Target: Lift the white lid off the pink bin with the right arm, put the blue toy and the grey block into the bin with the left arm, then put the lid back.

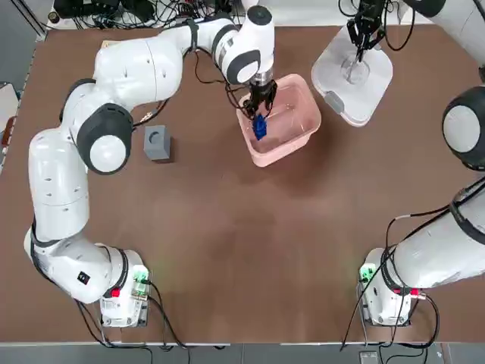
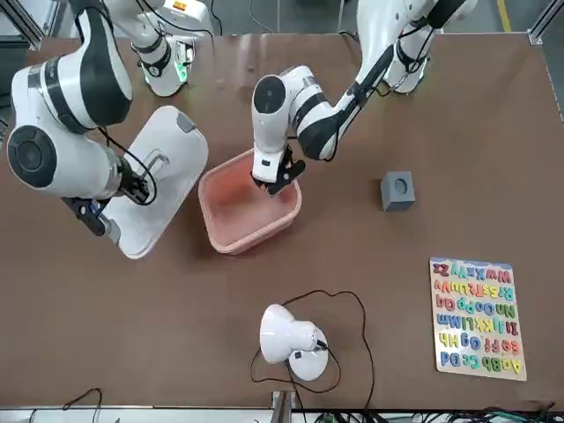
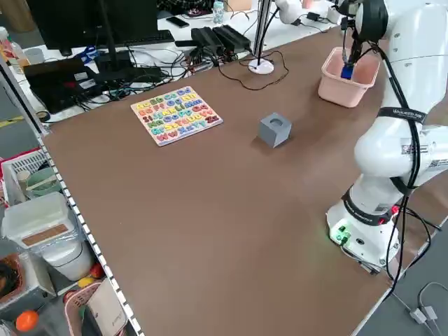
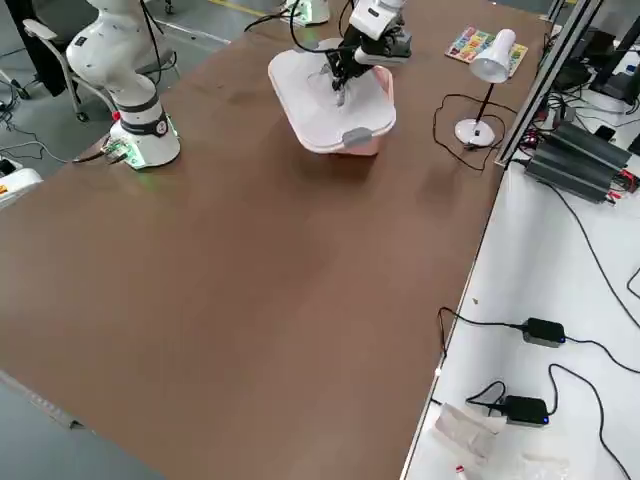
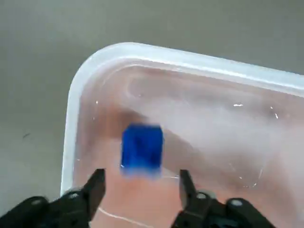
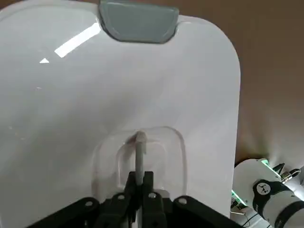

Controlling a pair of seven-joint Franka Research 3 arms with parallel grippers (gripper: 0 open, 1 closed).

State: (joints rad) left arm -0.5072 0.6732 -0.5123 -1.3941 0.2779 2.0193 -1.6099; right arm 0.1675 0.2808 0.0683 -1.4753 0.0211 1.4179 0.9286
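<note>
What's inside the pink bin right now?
Only the blue toy shows, inside or just above the pink bin, near the open left gripper. The left arm covers part of the interior from overhead.

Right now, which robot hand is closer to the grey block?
The left one. The left gripper is over the pink bin, near the grey block; the right gripper is past the bin, farther away, holding the white lid.

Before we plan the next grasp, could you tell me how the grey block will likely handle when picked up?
The grey block looks rigid, with crisp edges, so it should hardly squash. Sitting flat and squat, it probably won't roll or tip. Its smooth-looking sides might slip a little.
</note>
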